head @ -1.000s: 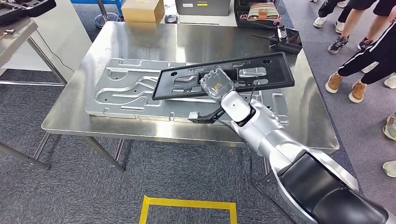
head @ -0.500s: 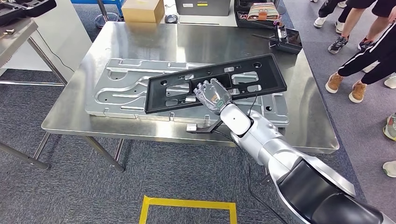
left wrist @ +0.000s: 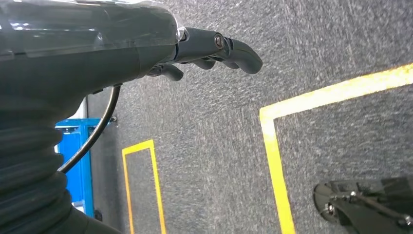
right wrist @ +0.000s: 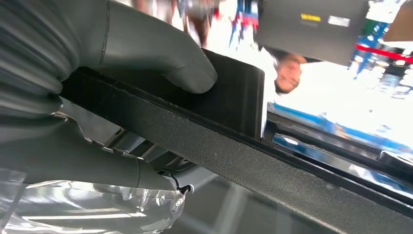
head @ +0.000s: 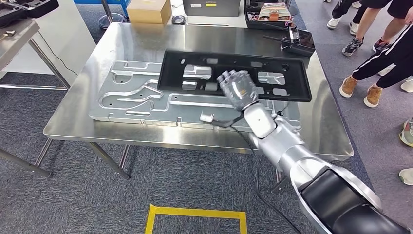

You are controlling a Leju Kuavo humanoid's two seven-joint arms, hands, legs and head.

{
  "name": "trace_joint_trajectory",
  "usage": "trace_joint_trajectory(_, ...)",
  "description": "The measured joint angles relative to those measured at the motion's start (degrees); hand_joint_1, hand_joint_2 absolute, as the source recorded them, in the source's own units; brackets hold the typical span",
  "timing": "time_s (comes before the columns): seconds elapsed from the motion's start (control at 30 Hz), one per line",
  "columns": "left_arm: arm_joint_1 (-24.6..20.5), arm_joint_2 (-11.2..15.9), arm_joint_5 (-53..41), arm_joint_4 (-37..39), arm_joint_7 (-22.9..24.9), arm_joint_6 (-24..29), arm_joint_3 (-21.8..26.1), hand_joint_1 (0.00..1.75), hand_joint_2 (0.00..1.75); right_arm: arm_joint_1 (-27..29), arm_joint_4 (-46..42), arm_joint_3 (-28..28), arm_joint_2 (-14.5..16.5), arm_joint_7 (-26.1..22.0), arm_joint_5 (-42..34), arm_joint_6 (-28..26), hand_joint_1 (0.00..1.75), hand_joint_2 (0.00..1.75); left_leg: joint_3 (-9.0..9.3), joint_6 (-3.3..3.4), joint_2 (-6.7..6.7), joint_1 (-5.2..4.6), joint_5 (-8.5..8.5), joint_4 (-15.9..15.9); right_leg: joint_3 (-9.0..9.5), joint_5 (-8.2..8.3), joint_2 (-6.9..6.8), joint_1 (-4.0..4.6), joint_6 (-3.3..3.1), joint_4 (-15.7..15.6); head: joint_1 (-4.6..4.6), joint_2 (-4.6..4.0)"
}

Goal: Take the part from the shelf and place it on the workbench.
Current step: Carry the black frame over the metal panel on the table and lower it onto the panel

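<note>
The part is a long black plastic frame with several cut-outs. My right hand grips it at the middle of its near edge and holds it above the steel workbench, over a large silver metal panel lying there. Up close in the right wrist view, the thumb presses on the black frame with the fingers under it. My left hand hangs over grey carpet, its fingers open and holding nothing.
A cardboard box, a dark case and a black controller sit at the workbench's far side. People's legs stand at the right. Yellow tape marks the carpet in front. A second table is at the left.
My right hand has lifted the black frame and carried it further over the workbench. The frame has swung from tilted to nearly level, its left end risen.
</note>
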Motion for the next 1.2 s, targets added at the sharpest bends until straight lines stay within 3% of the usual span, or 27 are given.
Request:
trace_joint_trajectory(0.1, 0.01, 0.40, 0.29, 0.00, -0.20, 0.29, 0.49, 0.00, 1.75, -1.29, 1.10, -8.46, 0.22, -3.77, -7.95, 4.73, 1.75, 1.75, 0.00, 0.00, -0.02, 0.00, 0.00, 0.00, 0.03, 0.00, -0.04, 0.01, 0.00, 0.00, 0.00, 0.00)
trace_joint_trajectory(0.23, 0.17, 0.81, 0.52, 0.00, 0.16, 0.40, 1.12, 0.00, 1.75, -2.46, 2.50, -16.58, 0.42, -5.10, -11.75, 12.62, 1.75, 1.75, 0.02, 0.00, 0.00, 0.00, 0.00, 0.00, 0.04, 0.01, 0.02, 0.01, 0.00, 0.00, 0.00, 0.00)
trace_joint_trajectory(0.5, 0.06, 0.96, -0.30, 0.00, 0.99, -1.53, 1.45, 0.00, 1.75, -2.06, 4.09, -23.07, 0.81, -12.18, -13.88, 15.95, 1.75, 1.75, 0.01, 0.00, 0.01, 0.00, 0.00, 0.00, 0.01, 0.00, 0.01, 0.02, 0.00, 0.00, 0.00, 0.00)
trace_joint_trajectory(0.8, -0.16, 0.34, 1.28, 0.00, -0.31, -0.61, 2.24, 0.00, 1.75, -2.09, 4.49, -23.22, 2.52, -16.10, -7.75, 21.60, 1.75, 1.75, 0.01, 0.00, 0.02, 0.00, 0.00, 0.00, 0.03, 0.01, 0.05, 0.01, 0.00, 0.00, 0.00, 0.00)
trace_joint_trajectory(1.0, -0.40, -0.23, 2.54, 0.00, 0.01, 0.15, 4.11, 0.00, 1.75, -4.15, 4.49, -18.52, 6.28, -14.15, 1.40, 25.29, 1.75, 1.75, 0.02, 0.00, 0.04, 0.02, 0.00, 0.00, 0.02, 0.01, 0.05, 0.06, 0.00, 0.01, 0.00, 0.00)
trace_joint_trajectory(1.2, -0.48, -0.83, 2.53, 0.00, -0.03, 0.22, 5.07, 0.00, 1.75, -5.22, 4.51, -14.48, 8.76, -12.87, 4.77, 28.97, 1.75, 1.75, 0.01, -0.01, 0.01, 0.02, 0.00, 0.00, 0.03, 0.00, 0.02, 0.07, 0.00, 0.01, 0.00, 0.00)
